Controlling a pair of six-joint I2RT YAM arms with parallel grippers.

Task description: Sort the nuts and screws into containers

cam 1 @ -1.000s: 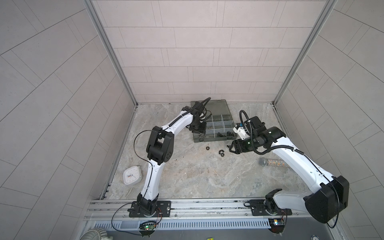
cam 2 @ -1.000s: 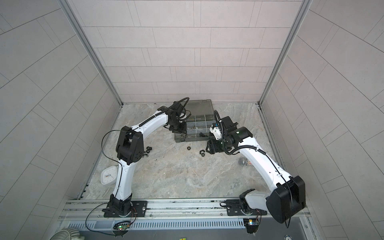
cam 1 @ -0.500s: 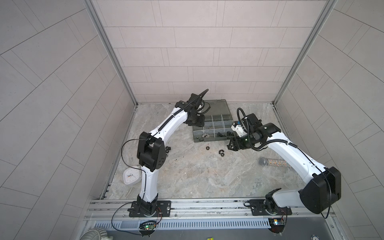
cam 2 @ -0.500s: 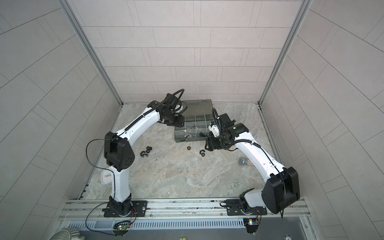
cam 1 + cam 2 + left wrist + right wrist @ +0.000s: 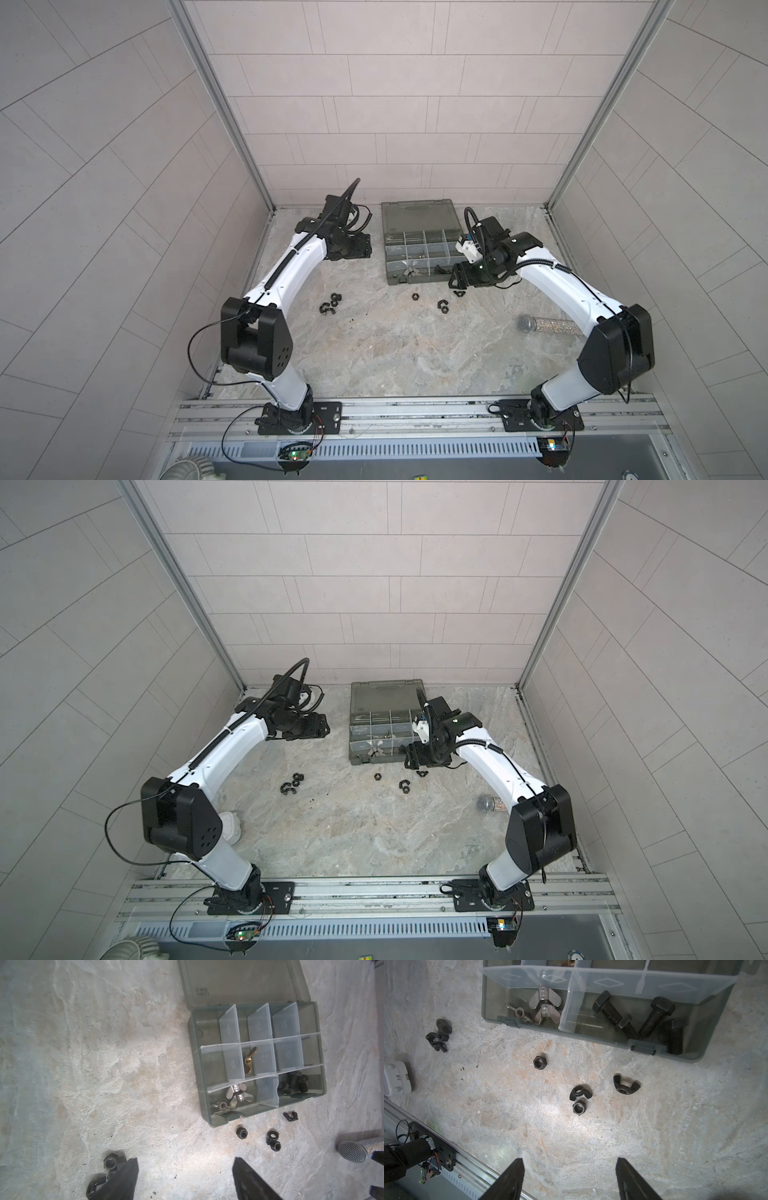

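The smoky-grey case [image 5: 419,216] [image 5: 384,696] lies open at the back, its containers [image 5: 259,1028] split by pale dividers. Several black screws [image 5: 609,1012] [image 5: 293,1082] lie in one front compartment. Silvery winged nuts [image 5: 545,1004] [image 5: 239,1093] lie in the compartment beside it, and a brass one [image 5: 250,1059] lies in a middle compartment. Loose black nuts [image 5: 330,303] [image 5: 444,306] [image 5: 579,1106] [image 5: 110,1162] lie on the floor in front. My left gripper [image 5: 359,249] [image 5: 185,1159] hovers left of the case, open and empty. My right gripper [image 5: 457,282] [image 5: 569,1159] hangs by the case's front right corner, open and empty.
A glittery-handled microphone [image 5: 544,324] [image 5: 351,1151] lies on the floor at the right, partly behind my right arm. A small white object [image 5: 230,827] [image 5: 396,1078] sits near the left wall. The metal rail [image 5: 415,415] runs along the front edge.
My left gripper has drawn back from over the case to its left side and its jaws have spread wider. My right gripper has barely shifted.
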